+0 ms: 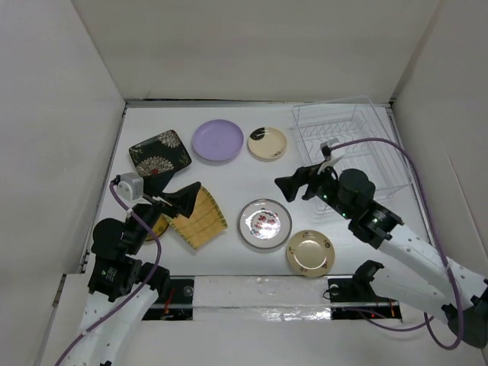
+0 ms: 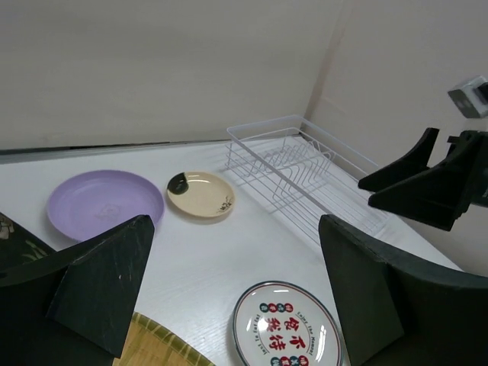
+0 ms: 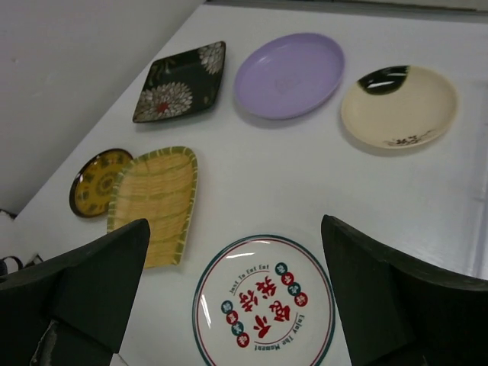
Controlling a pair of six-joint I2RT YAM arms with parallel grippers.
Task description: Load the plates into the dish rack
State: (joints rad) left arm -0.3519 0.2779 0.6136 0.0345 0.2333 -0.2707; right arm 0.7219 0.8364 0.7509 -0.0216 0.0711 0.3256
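The left pincer (image 1: 183,200) hangs released with nothing between its fingers, high over the near-left of the surface (image 1: 229,179). A brown dish (image 3: 97,181) lies just to its left, the yellow plate (image 1: 200,219) sits almost under its fingertips, and the black plate (image 1: 159,152) lies beyond it. Farther off and to its right lies the lilac plate (image 1: 217,140). Between the two pincers the red-patterned plate (image 1: 264,223) lies flat, nearer the right one. The cream plate (image 1: 268,143) lies just beyond the right pincer (image 1: 286,188), which is also spread wide and holds nothing. Its wrist view looks down on the red-patterned plate, which sits between and just ahead of its fingers. The tan plate (image 1: 309,252) lies on the near side of this pincer, and the rack (image 1: 358,145) stands to its right and behind it. No plate is seen among the tines. Nothing looks loaded yet, so the step in hand seems to be the approach to a first pick, most likely the red-patterned plate by the right pincer. Every plate lies flat, so the next move calls for coming down at the rim, one finger over the lip and one catching under it. The plate then has to be tipped upright and swung right so its edge drops between two tines.
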